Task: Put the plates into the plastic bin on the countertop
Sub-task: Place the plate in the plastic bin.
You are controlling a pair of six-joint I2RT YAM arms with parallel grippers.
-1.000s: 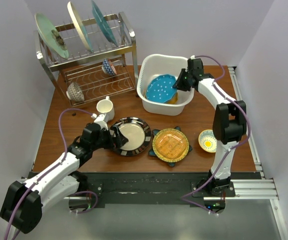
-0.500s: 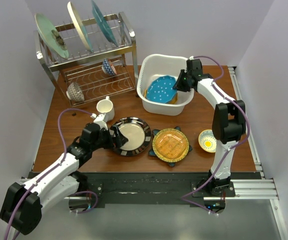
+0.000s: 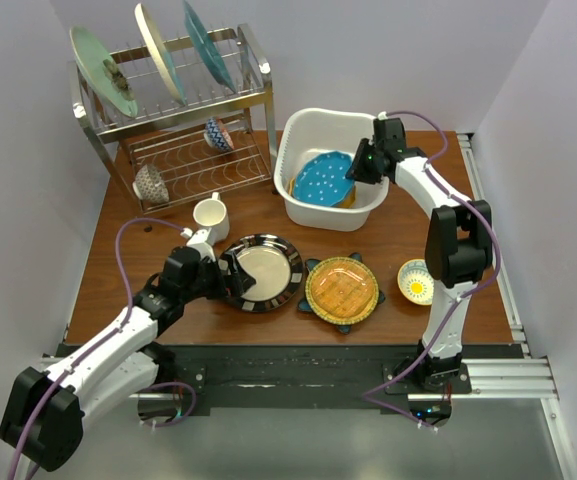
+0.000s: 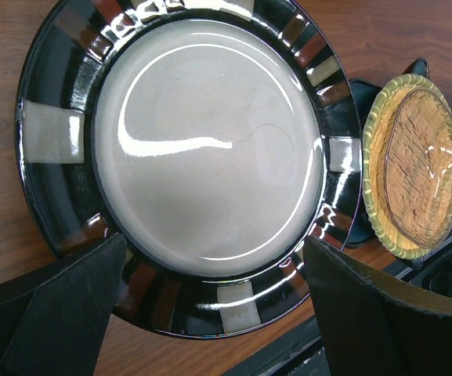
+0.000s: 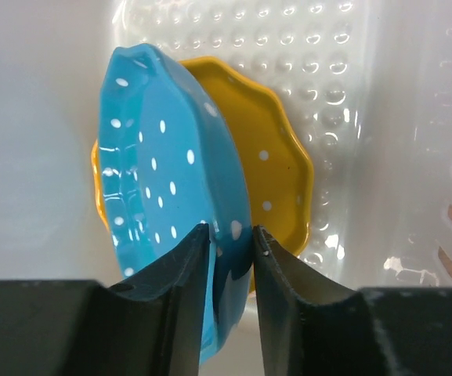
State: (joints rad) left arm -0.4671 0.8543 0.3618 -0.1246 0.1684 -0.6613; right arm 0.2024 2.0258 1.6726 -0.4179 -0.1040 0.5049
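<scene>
Plastic bin (image 3: 308, 135) sits on brown, white-walled countertop (image 3: 108, 260).

Plates in the plastic bin (image 3: 303, 125): there were two, a blue dotted plate (image 3: 323, 177) and an orange dotted plate (image 5: 284, 168).
Plates on the table (image 3: 388, 230): probably three, a black-rimmed plate (image 3: 264, 272), an amber plate (image 3: 342, 288) and a blue star-shaped plate (image 3: 312, 267) mostly hidden under it.
Upright plates (image 3: 103, 70) in the wire rack (image 3: 183, 160): three stood there.
Bowls: three, namely two rack bowls (image 3: 218, 134) and a yellow-centred bowl (image 3: 416, 281).
Mugs (image 3: 211, 213): one.

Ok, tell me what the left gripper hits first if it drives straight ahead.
The black-rimmed cream plate: its near rim sits between the open jaws of the left gripper, so contact likely comes almost at once.
</scene>
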